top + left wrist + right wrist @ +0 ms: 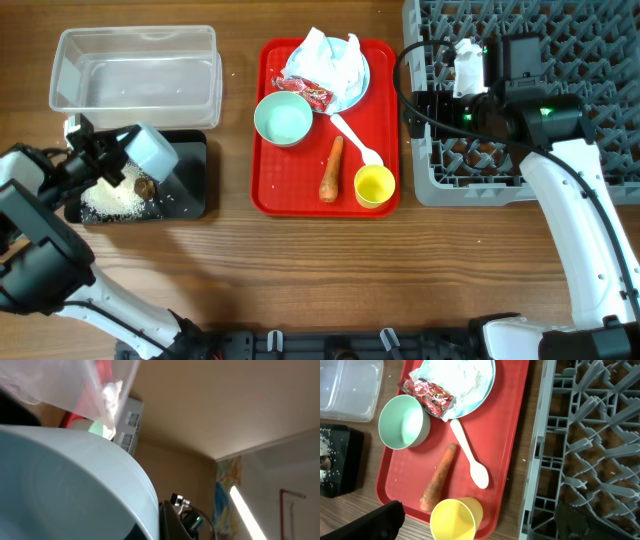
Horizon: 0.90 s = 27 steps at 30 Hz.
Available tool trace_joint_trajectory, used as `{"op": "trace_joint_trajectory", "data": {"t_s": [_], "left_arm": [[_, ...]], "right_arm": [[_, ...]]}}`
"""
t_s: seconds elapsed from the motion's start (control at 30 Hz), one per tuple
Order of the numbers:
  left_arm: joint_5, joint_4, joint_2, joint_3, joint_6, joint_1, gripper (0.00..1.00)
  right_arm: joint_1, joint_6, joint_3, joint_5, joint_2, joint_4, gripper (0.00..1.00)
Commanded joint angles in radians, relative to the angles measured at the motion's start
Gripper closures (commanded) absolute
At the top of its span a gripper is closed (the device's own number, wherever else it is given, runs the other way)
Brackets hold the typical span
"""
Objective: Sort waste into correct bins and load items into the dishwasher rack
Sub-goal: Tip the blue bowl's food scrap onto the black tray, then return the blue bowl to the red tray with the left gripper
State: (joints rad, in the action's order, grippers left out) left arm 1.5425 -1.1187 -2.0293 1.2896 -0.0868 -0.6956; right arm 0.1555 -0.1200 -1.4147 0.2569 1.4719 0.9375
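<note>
**Bowl tipped over the black tray, right arm at the rack**

The left gripper (122,152) is clamped on the rim of a pale-blue bowl (152,150), holding it on its side over the black tray (190,190). In the left wrist view the bowl's curved wall fills the lower left of the picture. In the tray, at 7 o'clock from the bowl, lies a heap of white rice grains (112,201), with a small brown lump (144,186) at the heap's 2 o'clock edge. The clear tub (135,68) stands just beyond the tray, at its 12 o'clock.

At 3 o'clock from both bins is the red tray (268,190). It carries:
- at 12 o'clock, a round plate (357,88) holding a crumpled napkin (325,55) and a red wrapper (306,92) that overhangs the plate's rim;
- at 9 o'clock, a mint bowl (283,118), upright;
- at the centre, a white spoon (356,138), with a carrot (331,168) at the spoon's 7 o'clock;
- at 5 o'clock, a yellow cup (374,185), upright.

The grey rack (560,40) stands at 3 o'clock from the red tray. The right gripper (432,104) hangs above the rack's 9 o'clock edge. In its wrist view the fingers sit wide apart with nothing between them.
</note>
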Motion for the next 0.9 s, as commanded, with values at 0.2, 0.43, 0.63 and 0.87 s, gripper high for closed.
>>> {"op": "trace_joint_trajectory", "data": {"t_s": [0.2,0.43,0.63,0.87], "left_arm": [[-0.407,0.070,0.369,0.179,0.063,0.295,0.96],[-1.031,0.219,0.466,0.179,0.195,0.678,0.96],[-1.463,0.225,0.398,0.178,0.204,1.007,0.96],[-1.624,0.216,0.240,0.178,0.204,1.211,0.96]], "right_arm": [[-0.002,-0.014,-0.016,-0.011,0.011,-0.003,0.00],[-0.002,-0.015,-0.016,-0.011,0.011,-0.004,0.00],[-0.002,-0.014,-0.016,-0.011,0.011,-0.003,0.00],[-0.002,-0.014,-0.016,-0.011,0.011,-0.002,0.00]]}}
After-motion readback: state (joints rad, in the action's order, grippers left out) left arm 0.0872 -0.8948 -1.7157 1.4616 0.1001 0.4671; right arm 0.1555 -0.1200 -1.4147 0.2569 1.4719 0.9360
